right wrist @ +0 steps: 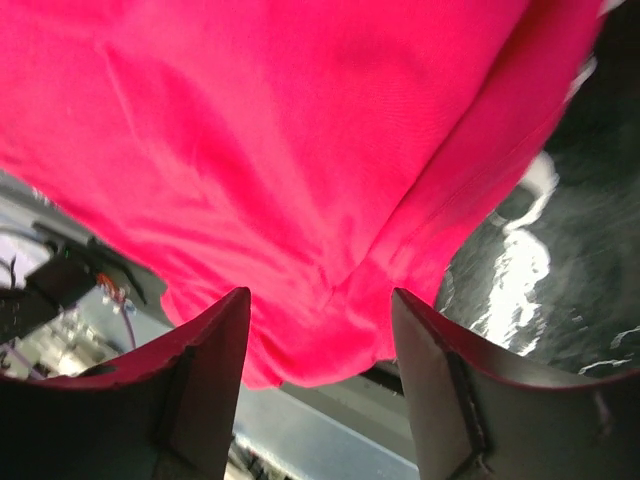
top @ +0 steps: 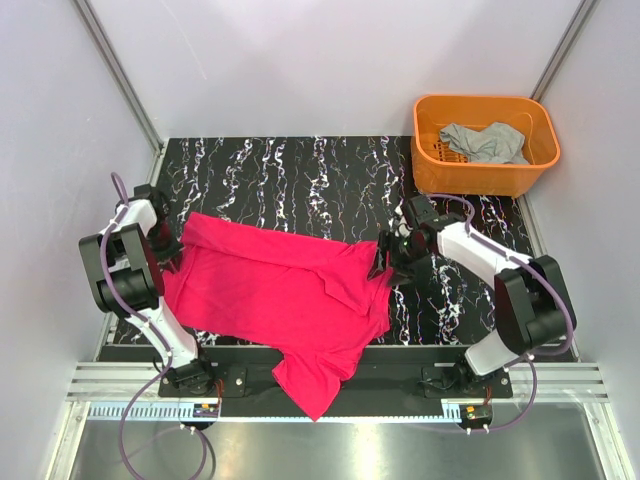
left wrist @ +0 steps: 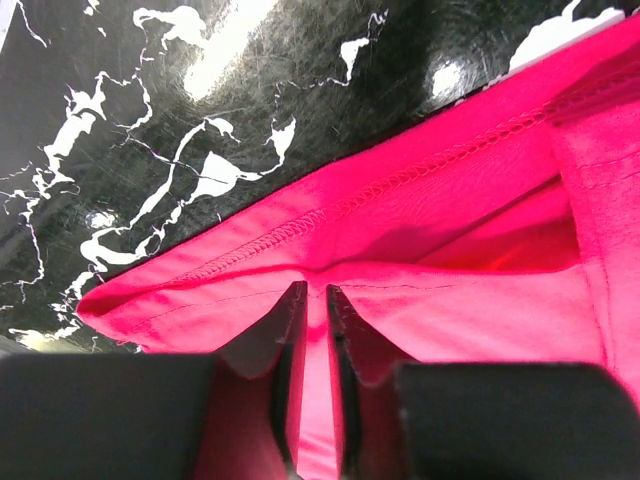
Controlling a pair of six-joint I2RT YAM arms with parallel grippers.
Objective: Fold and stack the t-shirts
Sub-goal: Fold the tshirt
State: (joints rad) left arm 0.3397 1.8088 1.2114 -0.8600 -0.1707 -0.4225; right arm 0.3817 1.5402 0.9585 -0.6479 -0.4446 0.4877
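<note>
A bright pink t-shirt (top: pixel 280 290) lies spread and rumpled on the black marbled table (top: pixel 300 175), with one end hanging over the near edge. My left gripper (top: pixel 172 258) is at the shirt's left edge. In the left wrist view it (left wrist: pixel 315 295) is shut on a fold of the pink t-shirt (left wrist: pixel 450 220) near its stitched hem. My right gripper (top: pixel 387 262) is at the shirt's right edge. In the right wrist view it (right wrist: pixel 320 300) is open wide and empty, with the pink t-shirt (right wrist: pixel 300 130) just beyond the fingertips.
An orange basket (top: pixel 480 178) stands at the back right corner with a grey t-shirt (top: pixel 485 143) in it. Grey walls close in the table on three sides. A metal rail (top: pixel 330 380) runs along the near edge.
</note>
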